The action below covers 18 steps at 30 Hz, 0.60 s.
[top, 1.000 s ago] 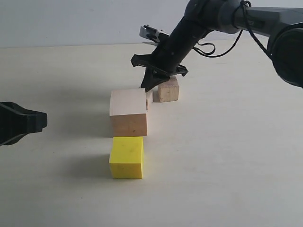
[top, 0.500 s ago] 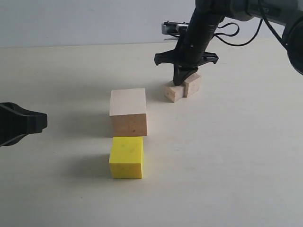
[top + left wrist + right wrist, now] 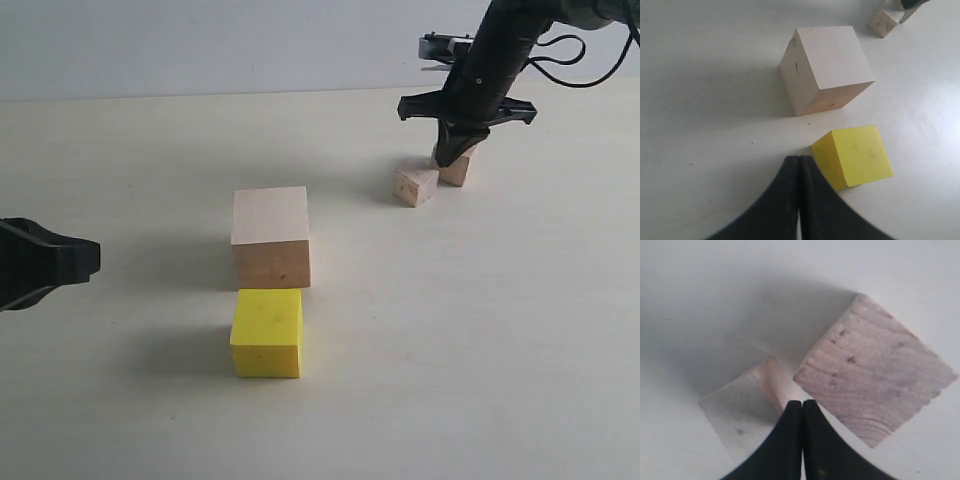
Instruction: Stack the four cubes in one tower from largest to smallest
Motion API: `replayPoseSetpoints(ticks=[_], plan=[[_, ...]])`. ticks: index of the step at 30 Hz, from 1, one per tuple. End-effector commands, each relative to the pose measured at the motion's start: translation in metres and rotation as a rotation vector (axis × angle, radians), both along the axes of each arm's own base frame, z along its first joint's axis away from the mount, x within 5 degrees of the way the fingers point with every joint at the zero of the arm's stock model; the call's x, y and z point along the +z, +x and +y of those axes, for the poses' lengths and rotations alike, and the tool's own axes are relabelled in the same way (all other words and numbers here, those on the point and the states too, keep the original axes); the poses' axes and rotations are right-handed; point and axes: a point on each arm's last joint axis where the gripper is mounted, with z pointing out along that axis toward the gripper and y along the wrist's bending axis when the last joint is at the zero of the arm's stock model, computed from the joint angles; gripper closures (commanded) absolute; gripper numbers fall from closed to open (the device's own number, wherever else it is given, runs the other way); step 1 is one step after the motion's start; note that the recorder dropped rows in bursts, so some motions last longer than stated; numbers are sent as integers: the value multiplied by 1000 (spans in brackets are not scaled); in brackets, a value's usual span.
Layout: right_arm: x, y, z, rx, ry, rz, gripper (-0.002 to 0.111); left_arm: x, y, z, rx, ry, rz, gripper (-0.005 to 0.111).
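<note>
The large pale wood cube stands mid-table, with the yellow cube just in front of it. Two small bare wood cubes lie at the back right: one tilted, the other beside it. My right gripper is shut and empty, its tips pressed down between the two small cubes. My left gripper is shut and empty at the left edge, its tips close beside the yellow cube in the left wrist view. No tower stands.
The pale tabletop runs back to a light wall. The right arm and its cables reach in from the upper right.
My shut right gripper has swept to the right and back, pushing the two small wood cubes away from the large cube. The left gripper has not moved.
</note>
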Motion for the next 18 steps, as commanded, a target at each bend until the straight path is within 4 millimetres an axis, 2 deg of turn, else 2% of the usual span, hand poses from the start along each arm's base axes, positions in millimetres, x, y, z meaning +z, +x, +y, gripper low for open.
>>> replayPoseSetpoints(ticks=[1, 6, 11, 14, 18], plan=[[3, -6, 13, 41, 56, 11, 108, 2, 2, -1, -2, -1, -21, 107], [1, -10, 25, 78, 66, 18, 108, 2, 2, -1, -2, -1, -21, 107], [2, -11, 28, 88, 81, 16, 108, 2, 1, -1, -3, 0, -17, 107], [8, -11, 31, 110, 112, 3, 108, 2, 1, -1, 1, -10, -9, 107], [31, -14, 34, 155, 162, -51, 108, 0, -1, -4, -12, -27, 28, 107]])
